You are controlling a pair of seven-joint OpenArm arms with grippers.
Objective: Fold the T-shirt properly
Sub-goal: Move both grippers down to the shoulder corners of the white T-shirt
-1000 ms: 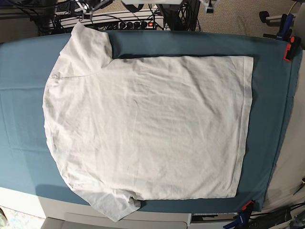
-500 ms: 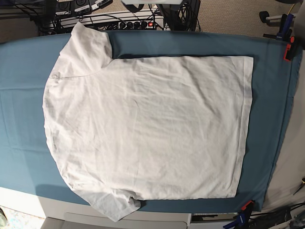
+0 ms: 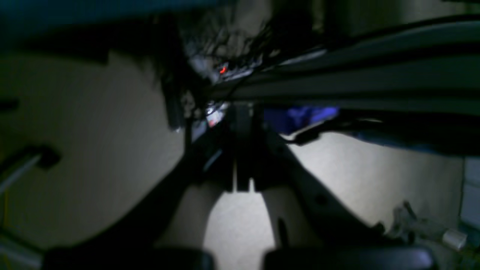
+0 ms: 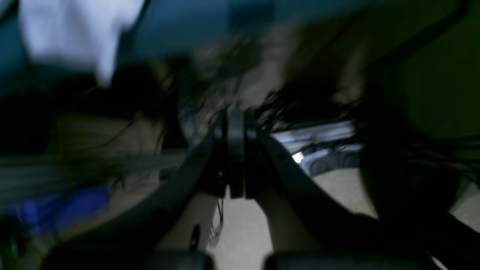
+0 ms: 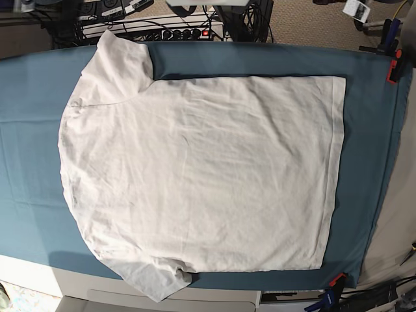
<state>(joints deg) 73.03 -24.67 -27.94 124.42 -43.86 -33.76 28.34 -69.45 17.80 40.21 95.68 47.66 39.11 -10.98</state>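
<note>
The T-shirt (image 5: pixel 201 175) lies flat and unfolded mid-frame on the teal cloth (image 5: pixel 370 149) covering the worktop; its lower-left sleeve overhangs the cloth's edge. Both wrist views are dark and blurred: left gripper (image 3: pixel 242 180) and right gripper (image 4: pixel 235 187) jaws closed, empty

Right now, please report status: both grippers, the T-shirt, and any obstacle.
Left gripper shut, empty. Right gripper shut, empty, off the table. T-shirt spread flat, unfolded, on the teal cloth. Nothing lies on the shirt.
</note>
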